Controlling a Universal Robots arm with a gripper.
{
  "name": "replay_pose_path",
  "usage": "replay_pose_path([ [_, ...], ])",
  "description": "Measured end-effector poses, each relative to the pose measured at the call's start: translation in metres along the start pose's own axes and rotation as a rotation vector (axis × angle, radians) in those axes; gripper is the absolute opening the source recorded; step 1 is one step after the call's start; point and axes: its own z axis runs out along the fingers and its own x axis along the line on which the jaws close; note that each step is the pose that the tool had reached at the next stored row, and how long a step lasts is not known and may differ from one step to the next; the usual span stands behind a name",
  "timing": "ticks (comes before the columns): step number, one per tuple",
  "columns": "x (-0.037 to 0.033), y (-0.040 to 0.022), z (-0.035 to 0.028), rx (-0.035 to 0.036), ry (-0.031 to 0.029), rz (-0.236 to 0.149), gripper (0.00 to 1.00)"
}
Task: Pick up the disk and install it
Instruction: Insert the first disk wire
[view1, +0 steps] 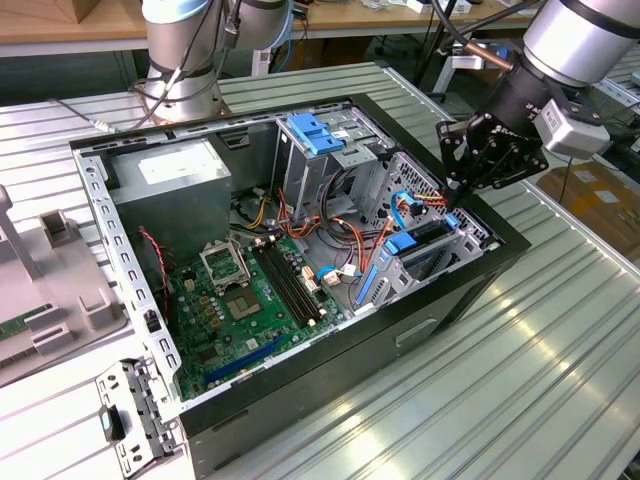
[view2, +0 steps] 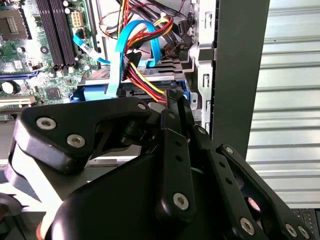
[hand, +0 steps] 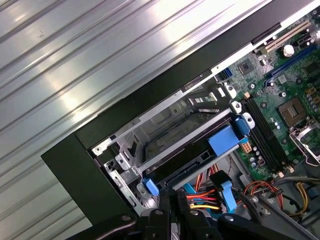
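The disk (view1: 427, 243) lies flat in the drive bay at the case corner on the exterior view's right, its blue side rails (hand: 222, 139) showing at both ends. Red, yellow and blue cables (view2: 142, 75) run over it to a black plug at its edge. My gripper (view1: 452, 200) hangs just above that corner of the bay. Its two black fingers (view2: 172, 120) stand close together and their tips grip the black plug with its cables at the disk's edge. In the first wrist view the fingertips (hand: 172, 200) sit over the wires beside the bay.
The open black computer case (view1: 450, 300) lies on a ribbed metal table. Inside are the green motherboard (view1: 235, 300), a grey power supply (view1: 170, 175) and a light-blue bracket (view1: 315, 130). A second arm's base (view1: 180, 60) stands behind; a grey fixture (view1: 50, 290) sits at the left.
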Motion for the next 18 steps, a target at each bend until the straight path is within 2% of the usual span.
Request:
replay_pose_path([
  [7,-0.0049,0.0041,0.0004,0.0002,-0.0001,0.000,0.17],
  [18,-0.0093,0.0162,0.0042,0.0016,-0.0010,0.000,0.17],
])
